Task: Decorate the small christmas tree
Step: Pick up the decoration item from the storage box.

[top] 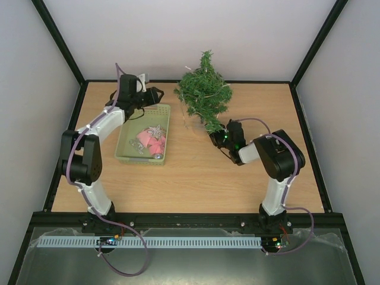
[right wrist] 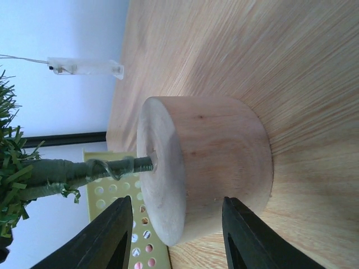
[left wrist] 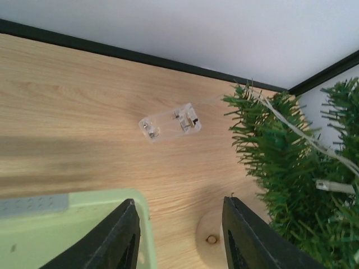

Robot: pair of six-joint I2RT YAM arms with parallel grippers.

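The small christmas tree (top: pixel 205 92) stands at the back middle of the table, dark green with a thin light string over it. My right gripper (top: pixel 218 138) is open just in front of it. In the right wrist view its jaws (right wrist: pixel 176 199) stand either side of the tree's round wooden base (right wrist: pixel 219 151), not gripping it. My left gripper (top: pixel 157 95) is open and empty above the table between the pale green basket (top: pixel 122 141) and the tree (left wrist: pixel 291 168). A clear battery box (left wrist: pixel 170 122) lies on the table behind it.
The basket holds pink and silver ornaments (top: pixel 151 139). Its corner (left wrist: pixel 73 218) is under my left jaw. Its perforated wall (right wrist: pixel 118 218) shows behind the tree trunk (right wrist: pixel 84 171). White walls and a black frame enclose the table.
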